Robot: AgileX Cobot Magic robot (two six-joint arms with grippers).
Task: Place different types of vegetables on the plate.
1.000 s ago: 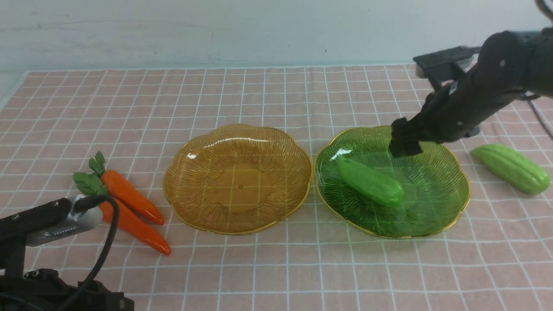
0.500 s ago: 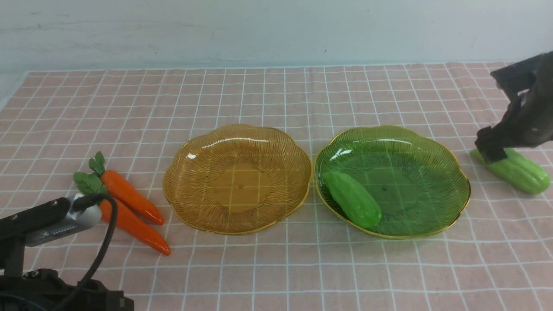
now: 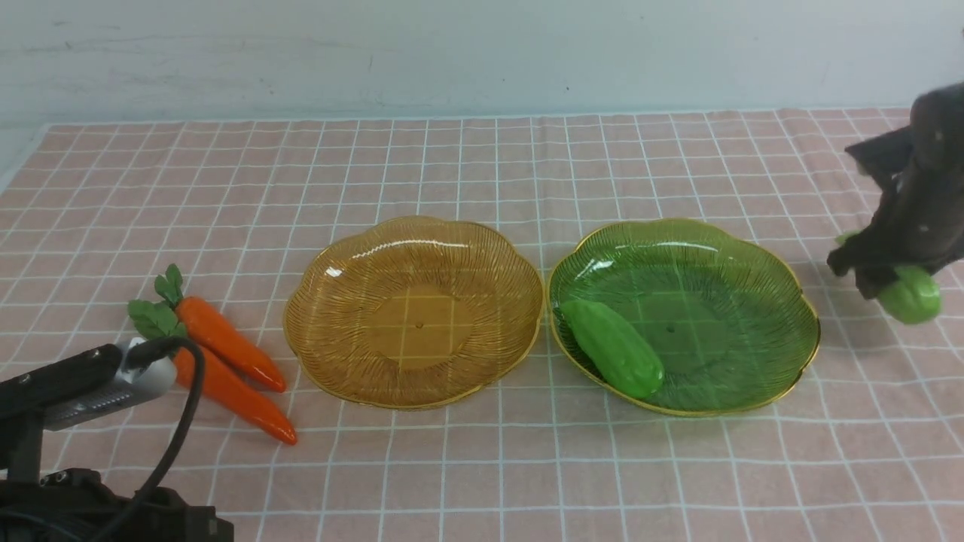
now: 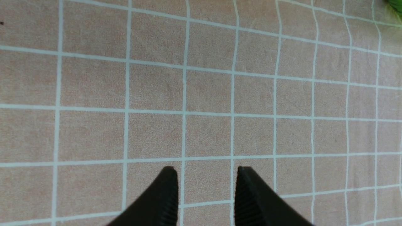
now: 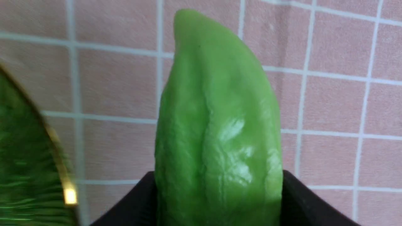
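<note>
the right gripper [image 3: 874, 277] has its black fingers pressed against both flanks of a plump, glossy light-green ridged toy gourd [image 3: 913, 297] just off the right edge of the scalloped green glass plate [image 3: 723, 301]. a second gourd of the same kind [image 3: 614, 348] lies inside that plate against its near-left rim.

the job looks like a sorting one: dropping the held gourd into the nearest dish would pair two of a kind. the green glass plate seems the better target, but the carry would pass over its raised gold rim. the toy's slick, tapering skin could also twist or slide out of the grip, and on ribbed glass it may skid on landing.

two glossy orange toy carrots with green leafy tops [image 3: 226, 342] lie side by side well to the left on the pink checked tablecloth [image 3: 482, 165], the nearer one partly hidden behind the left arm's camera. the left gripper [image 4: 205, 175] hangs over bare cloth, its fingers a narrow gap apart and holding nothing.
</note>
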